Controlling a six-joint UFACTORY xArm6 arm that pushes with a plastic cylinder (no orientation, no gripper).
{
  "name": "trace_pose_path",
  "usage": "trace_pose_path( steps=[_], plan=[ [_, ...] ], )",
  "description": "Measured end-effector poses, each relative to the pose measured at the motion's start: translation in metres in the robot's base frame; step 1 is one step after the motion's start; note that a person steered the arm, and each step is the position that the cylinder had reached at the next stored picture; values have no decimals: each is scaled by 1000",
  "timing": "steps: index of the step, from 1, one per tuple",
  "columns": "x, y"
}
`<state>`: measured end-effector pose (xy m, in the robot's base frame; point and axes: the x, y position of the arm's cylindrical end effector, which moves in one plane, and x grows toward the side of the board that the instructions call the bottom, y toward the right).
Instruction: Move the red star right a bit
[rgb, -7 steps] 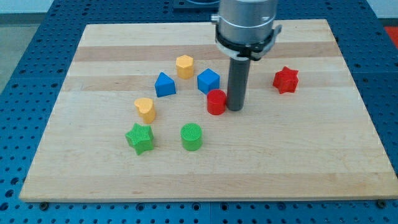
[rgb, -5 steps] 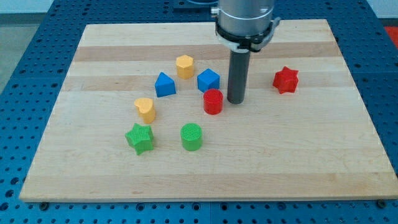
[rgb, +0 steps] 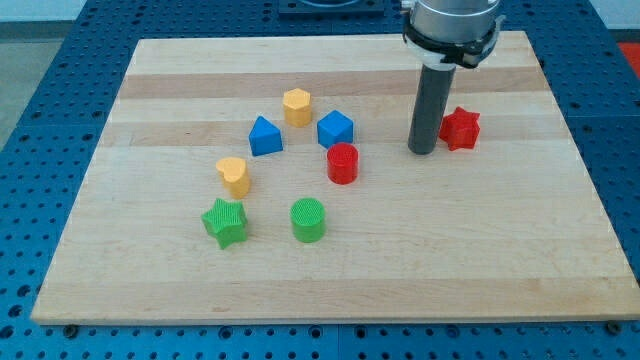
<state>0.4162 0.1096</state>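
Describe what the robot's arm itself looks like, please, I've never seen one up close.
Only its end shows: a silvery grey metal cylinder with a dark collar beneath it, entering from the view's top. From it hangs a straight dark grey rod, ending at my tip. No cables or markings are visible.

Table (rgb: 480, 250) is pale wood, smooth, matt, grain in lengthwise strips. Red star (rgb: 460, 128) and green cylinder (rgb: 308, 220) look like matt plastic with fine ribbed layers. Rod ending in my tip (rgb: 422, 151) is dark, matt; cylinder above it (rgb: 452, 20) is brushed grey metal.
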Motion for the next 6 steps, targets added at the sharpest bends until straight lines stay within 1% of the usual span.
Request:
trace_pose_path(
  steps=[3,4,5,6],
  plan=[
    [0,38],
    [0,31],
    [0,13],
    [-2,25]
  ],
)
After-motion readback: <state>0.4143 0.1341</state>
